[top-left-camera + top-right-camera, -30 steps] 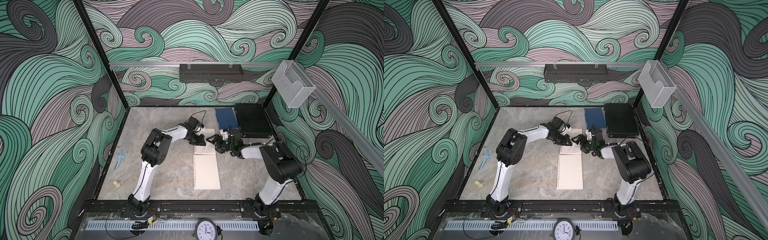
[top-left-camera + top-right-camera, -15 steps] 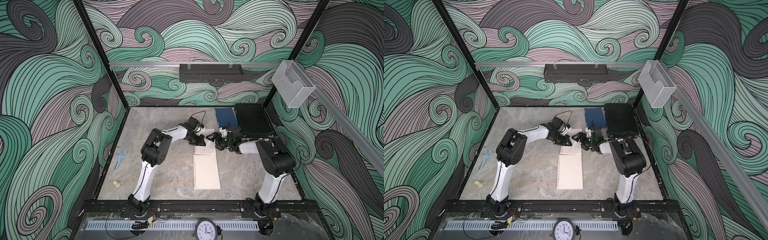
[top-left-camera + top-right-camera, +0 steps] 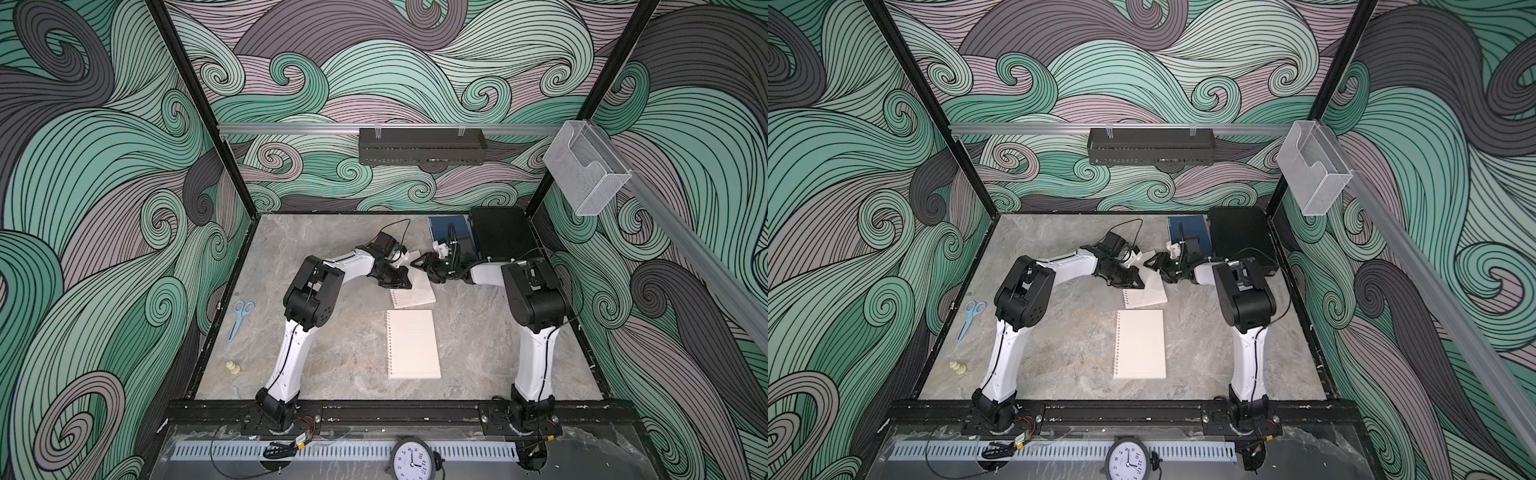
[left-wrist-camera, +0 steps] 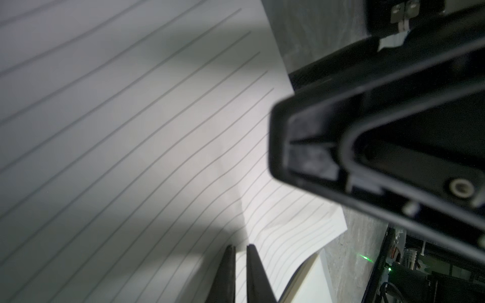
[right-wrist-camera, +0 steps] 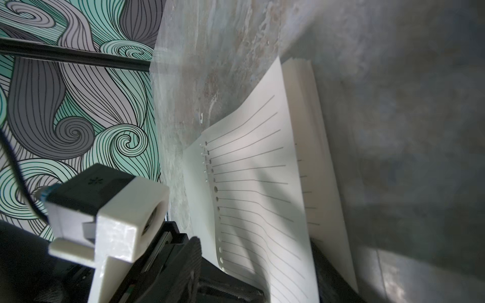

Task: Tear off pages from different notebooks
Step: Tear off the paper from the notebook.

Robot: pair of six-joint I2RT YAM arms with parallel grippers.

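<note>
In both top views the white lined notebook (image 3: 415,296) lies at mid-table, and my left gripper (image 3: 401,283) is shut with its tips down on the notebook's far part. The left wrist view has those tips (image 4: 240,249) nearly touching over the lined paper. One lined page (image 5: 257,183), its punched edge ragged, curls up off the pad (image 5: 315,157). My right gripper (image 3: 420,266) stands at the page's far edge, jaws apart, with the sheet running between them (image 5: 257,275). The cream notebook (image 3: 412,344) lies nearer the front. The dark blue notebook (image 3: 451,230) lies at the back.
A flat black case (image 3: 503,239) sits in the back right corner beside the blue notebook. Blue scissors (image 3: 240,318) and a small cream piece (image 3: 234,369) lie by the left wall. A black shelf (image 3: 422,146) and a clear holder (image 3: 584,174) hang above.
My right gripper has moved toward the back of the table and its jaws have narrowed, while the right elbow swung back. The left arm has stayed put.
</note>
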